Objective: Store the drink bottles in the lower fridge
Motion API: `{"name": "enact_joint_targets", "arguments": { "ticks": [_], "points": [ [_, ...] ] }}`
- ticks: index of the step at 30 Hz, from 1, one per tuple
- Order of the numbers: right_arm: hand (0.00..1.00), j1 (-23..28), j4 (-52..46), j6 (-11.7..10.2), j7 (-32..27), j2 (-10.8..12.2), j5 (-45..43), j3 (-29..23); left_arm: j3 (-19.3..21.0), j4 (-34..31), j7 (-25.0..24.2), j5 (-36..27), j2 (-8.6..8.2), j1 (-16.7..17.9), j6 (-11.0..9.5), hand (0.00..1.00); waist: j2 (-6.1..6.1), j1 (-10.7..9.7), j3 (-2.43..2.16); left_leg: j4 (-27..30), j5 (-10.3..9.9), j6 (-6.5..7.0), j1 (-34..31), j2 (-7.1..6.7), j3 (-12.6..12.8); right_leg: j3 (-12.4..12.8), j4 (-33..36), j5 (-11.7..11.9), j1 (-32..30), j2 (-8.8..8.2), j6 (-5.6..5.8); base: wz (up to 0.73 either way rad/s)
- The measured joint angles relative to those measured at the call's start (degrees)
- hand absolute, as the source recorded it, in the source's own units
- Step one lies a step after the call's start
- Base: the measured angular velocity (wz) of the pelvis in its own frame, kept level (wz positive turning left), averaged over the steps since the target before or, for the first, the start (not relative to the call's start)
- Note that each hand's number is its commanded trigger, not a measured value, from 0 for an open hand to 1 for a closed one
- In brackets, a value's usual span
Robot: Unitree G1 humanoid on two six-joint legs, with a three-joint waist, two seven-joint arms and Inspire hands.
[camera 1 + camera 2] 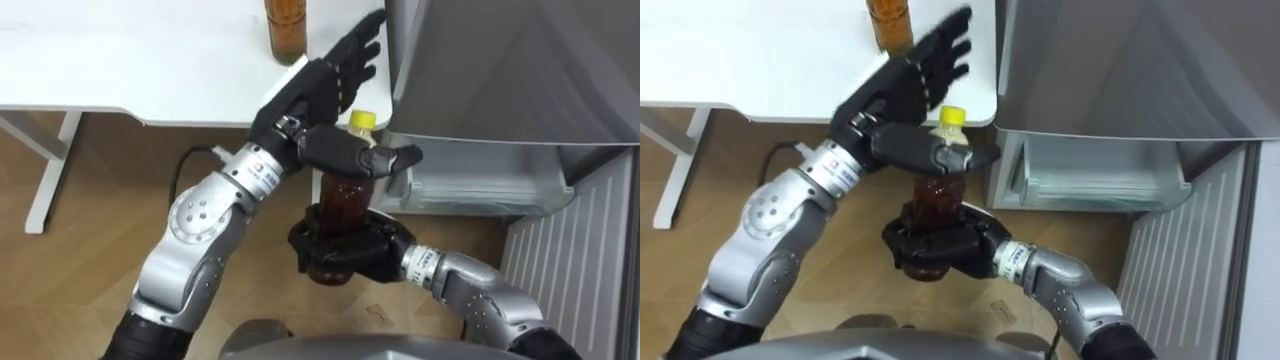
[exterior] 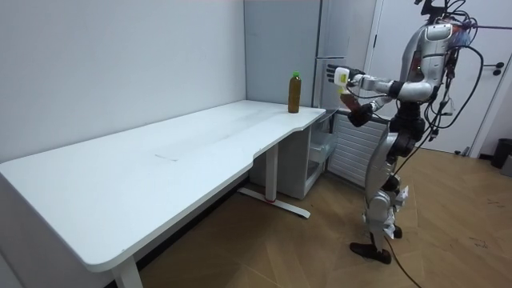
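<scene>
From where I stand the right hand [image 1: 345, 255] is curled round the base of the bottle [image 1: 345, 200], held beside the open lower fridge [image 1: 470, 185]; long axis vertical, yellow cap up; the left hand [image 1: 312, 90] hovers spread, thumb by the neck; I'd draw that hand clear, then carry the bottle in level, upright; a second bottle [image 1: 285, 30] stands on the tabletop [image 1: 150, 60].

A plain office-like room, with a long white desk [image 2: 160, 168], grey fridge [image 2: 280, 64] and wooden floor [image 2: 304, 256].

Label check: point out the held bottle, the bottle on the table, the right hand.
held bottle [image 1: 938, 192], right eye view, brown body.
bottle on the table [image 1: 285, 30], left eye view, brown body.
right hand [image 1: 962, 246], right eye view, fingers round the bottle.
</scene>
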Motion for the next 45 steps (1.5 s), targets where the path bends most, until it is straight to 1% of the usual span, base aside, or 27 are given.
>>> {"name": "enact_joint_targets", "arguments": {
  "ticks": [5, 9, 12, 13, 15, 17, 19, 20, 22, 23, 25, 26, 28, 29, 31, 32, 33, 34, 35, 37, 38, 39, 40, 41, 43, 44, 45],
  "points": [
    [1.00, 1.37, 0.14, 0.02, -0.12, -0.70, -0.03, 0.00, 0.50, -3.99, 0.21, -0.86, 0.01, -0.85, -0.28, 0.00, 0.04, 0.49, -0.01, 0.00, 0.00, -0.01, 0.18, -0.01, 0.03, 0.00, -0.09, 0.00, 0.16, 0.00, 0.00, 0.00],
    [1.00, 2.33, 0.13, 0.44, -1.00, -0.94, -0.57, -0.19, 2.90, -6.50, 1.09, -0.92, 0.02, -1.29, -0.84, 0.00, 0.44, 0.52, 0.00, -0.07, 0.00, -0.01, 0.66, -0.02, 0.06, 0.00, -0.16, 0.00, 0.59, 0.00, 0.00, 0.00],
    [1.00, 2.40, 0.13, 0.52, -1.52, -0.86, -0.81, -0.73, 5.01, -6.66, 2.31, -0.90, -0.58, -1.49, -1.86, 0.00, 1.05, 0.51, -0.01, -0.44, -0.01, -0.01, 1.32, -0.02, 0.08, -0.02, -0.18, -0.01, 1.17, 0.00, 0.01, 0.00],
    [1.00, 2.43, 0.13, 0.52, -1.54, -0.75, -1.38, -1.69, 5.92, -6.90, 2.61, -0.84, -1.24, -1.49, -1.99, 0.00, 1.29, 0.50, 0.02, -0.54, 0.00, -0.02, 1.35, -0.02, 0.08, 0.00, -0.18, -0.01, 1.13, 0.00, 0.01, 0.00],
    [1.00, 2.52, 0.13, 0.51, -1.89, -0.49, -2.89, -3.13, 7.36, -7.52, 3.66, -0.79, -1.72, -1.49, -2.38, 0.00, 1.48, 0.49, -0.02, -0.54, 0.02, -0.06, 1.34, -0.03, 0.02, 0.00, -0.16, -0.02, 1.12, 0.02, 0.02, 0.00],
    [1.00, 2.79, 0.13, 0.50, -2.18, -0.61, -3.51, -4.34, 8.72, -8.56, 5.03, -0.81, -1.58, -1.49, -3.04, 0.00, 1.49, 0.52, -0.02, -0.47, 0.03, -0.07, 1.32, -0.02, -0.06, 0.00, -0.12, -0.03, 1.10, 0.04, 0.04, 0.00],
    [1.00, 4.01, 0.01, 0.44, -2.43, -0.59, -3.51, -6.52, 11.73, -11.21, 6.62, -0.50, -1.47, -1.50, -4.07, 0.00, 1.48, 1.32, -0.03, -0.44, 0.04, -0.08, 1.44, 0.01, 0.23, 0.29, -0.18, -0.02, 1.05, 0.04, 0.03, -0.06],
    [1.00, 4.44, 0.01, 0.38, -2.52, -0.59, -3.51, -7.09, 12.59, -11.84, 7.16, -0.48, -1.43, -1.51, -4.68, 0.00, 1.48, 1.56, -0.03, -0.49, 0.04, -0.07, 1.62, 0.00, 0.32, 0.36, -0.19, -0.02, 1.15, 0.03, 0.03, -0.06],
    [1.00, 5.86, 0.05, -0.72, -3.11, -0.50, -4.62, -8.17, 16.20, -14.38, 10.04, -0.04, -1.20, -1.52, -7.39, 0.00, 1.43, 2.94, 0.00, -1.19, 0.08, -0.12, 2.66, 0.00, 0.50, 0.53, -0.30, -0.02, 1.79, 0.03, 0.04, -0.05],
    [1.00, 6.05, 0.06, -0.92, -3.13, -0.39, -5.53, -8.41, 17.20, -14.83, 10.87, 0.33, -1.09, -1.53, -8.12, 0.00, 1.42, 3.19, 0.00, -1.21, 0.08, -0.12, 2.96, 0.01, 0.51, 0.51, -0.34, -0.03, 1.98, 0.03, 0.04, 0.00],
    [1.00, 6.15, 0.06, -1.11, -3.17, -0.09, -7.64, -8.63, 21.18, -16.02, 14.44, 0.80, -0.93, -1.66, -10.74, 0.00, 1.47, 4.08, -0.03, -1.33, 0.07, -0.15, 3.57, 0.00, 0.47, 0.24, -0.94, -0.03, 2.56, 0.07, 0.05, 0.00],
    [1.00, 6.24, 0.06, -1.39, -3.17, 0.09, -7.98, -8.81, 22.21, -16.31, 15.35, 0.86, -1.00, -1.72, -11.23, 0.00, 1.47, 4.42, -0.03, -1.33, 0.07, -0.16, 3.60, -0.01, 0.48, 0.26, -1.13, -0.03, 2.76, 0.09, 0.05, 0.00],
    [1.00, 7.97, 0.06, -2.37, -3.14, 1.04, -9.21, -10.91, 26.91, -16.96, 18.43, 2.04, -0.97, -1.85, -12.31, 0.00, 1.66, 5.99, -0.04, -1.26, 0.07, -0.16, 3.79, -0.07, 0.07, 0.02, -1.21, -0.03, 3.34, 0.11, 0.04, 0.08],
    [1.00, 8.62, 0.06, -2.65, -3.15, 1.45, -9.39, -11.46, 28.21, -17.18, 19.44, 2.10, -1.00, -1.85, -12.58, 0.00, 1.72, 6.51, -0.07, -1.32, 0.06, -0.16, 3.85, -0.08, 0.04, -0.05, -1.25, -0.03, 3.38, 0.10, 0.04, 0.06],
    [1.00, 10.87, 0.06, -2.90, -3.24, 2.33, -9.75, -13.12, 33.51, -17.76, 24.27, 3.46, -1.02, -1.85, -14.33, 0.00, 2.03, 8.08, 0.03, -1.78, 0.06, -0.16, 4.23, -0.21, -0.11, -0.29, -1.75, -0.02, 4.19, 0.08, 0.05, 0.04],
    [1.00, 11.30, 0.06, -2.91, -3.29, 2.36, -9.76, -13.24, 34.52, -17.78, 25.56, 4.03, -1.02, -1.86, -14.86, 0.00, 2.10, 8.33, 0.01, -1.73, 0.06, -0.16, 4.27, -0.27, -0.18, -0.41, -1.96, -0.02, 4.13, 0.04, 0.05, 0.08],
    [1.00, 12.00, 0.06, -2.91, -3.36, 2.53, -9.83, -13.45, 36.67, -17.78, 28.14, 4.77, -0.95, -1.95, -15.87, 0.00, 2.30, 8.92, -0.04, -1.73, 0.05, -0.16, 4.15, -0.31, -0.46, -0.67, -1.92, -0.03, 4.12, 0.03, 0.05, 0.08],
    [1.00, 12.47, 0.06, -2.90, -3.63, 2.51, -9.85, -13.65, 38.74, -17.78, 30.72, 4.90, -0.66, -1.98, -16.46, 0.00, 2.57, 9.66, -0.23, -1.67, 0.06, -0.16, 3.95, -0.32, -0.64, -0.76, -1.96, -0.03, 4.10, 0.06, 0.05, 0.07],
    [1.00, 12.64, 0.06, -2.89, -3.85, 2.53, -9.86, -13.84, 39.76, -17.78, 32.05, 4.86, -0.48, -1.98, -16.62, 0.00, 2.70, 9.85, -0.30, -1.60, 0.06, -0.17, 3.80, -0.32, -0.71, -0.81, -2.02, -0.03, 4.10, 0.08, 0.06, 0.09],
    [1.00, 12.75, 0.05, -2.86, -4.85, 2.40, -9.89, -14.49, 43.03, -17.71, 37.19, 4.18, -0.45, -1.97, -17.03, 0.00, 3.32, 10.23, -0.51, -1.20, 0.08, -0.19, 3.47, -0.46, -1.24, -1.25, -2.27, -0.11, 4.07, 0.07, 0.12, 0.11],
    [1.00, 12.76, 0.05, -2.86, -4.98, 2.38, -9.93, -14.62, 43.68, -17.67, 38.21, 4.16, -0.45, -1.91, -17.07, 0.00, 3.40, 10.53, -0.62, -1.22, 0.10, -0.21, 3.49, -0.52, -1.30, -1.27, -2.38, -0.16, 4.16, 0.05, 0.13, 0.06],
    [1.00, 12.95, -0.01, -2.86, -5.06, 2.16, -9.92, -14.79, 44.80, -17.51, 39.83, 3.65, -0.45, -1.59, -17.18, 0.00, 3.50, 11.15, -0.89, -1.32, 0.14, -0.22, 3.63, -0.63, -1.30, -1.21, -3.01, -0.18, 4.48, 0.05, 0.10, 0.04],
    [1.00, 13.23, -0.18, -2.78, -5.20, 2.04, -9.92, -15.12, 46.04, -16.90, 40.85, 1.63, -0.44, -1.25, -17.81, 0.00, 3.40, 11.67, -0.87, -1.46, 0.16, -0.21, 3.80, -0.73, -1.41, -1.31, -3.08, -0.24, 4.71, -0.01, 0.17, 0.03],
    [1.00, 13.40, -0.53, -2.67, -5.57, 2.07, -9.92, -15.15, 46.89, -16.52, 41.36, 0.92, -0.45, -0.87, -18.13, 0.00, 3.36, 11.77, -0.86, -1.71, 0.24, -0.19, 4.06, -0.81, -1.40, -1.32, -3.07, -0.28, 4.79, -0.09, 0.20, 0.00],
    [1.00, 13.65, -1.20, -2.64, -6.98, 1.95, -9.52, -15.39, 49.42, -11.96, 44.29, 0.06, -0.45, 0.25, -19.07, 0.00, 3.23, 12.27, -1.04, -2.93, 0.77, -0.12, 5.44, -1.20, -1.20, -1.24, -3.04, -0.51, 5.30, -0.48, 0.34, -0.02],
    [1.00, 13.64, -1.22, -2.64, -7.39, 1.97, -9.45, -15.66, 49.70, -10.38, 45.06, -0.09, -0.45, 0.25, -19.05, 0.00, 3.16, 12.58, -1.03, -3.00, 0.78, -0.12, 5.56, -1.23, -1.20, -1.25, -3.06, -0.52, 5.40, -0.49, 0.36, 0.00],
    [1.00, 13.64, -1.41, -2.64, -8.46, 1.98, -9.37, -15.93, 49.86, -7.32, 46.58, -0.90, -0.44, 0.26, -18.90, 0.00, 2.97, 12.93, -1.06, -3.03, 0.77, -0.12, 5.64, -1.25, -1.20, -1.25, -3.13, -0.53, 5.52, -0.49, 0.36, 0.00]
  ]
}}
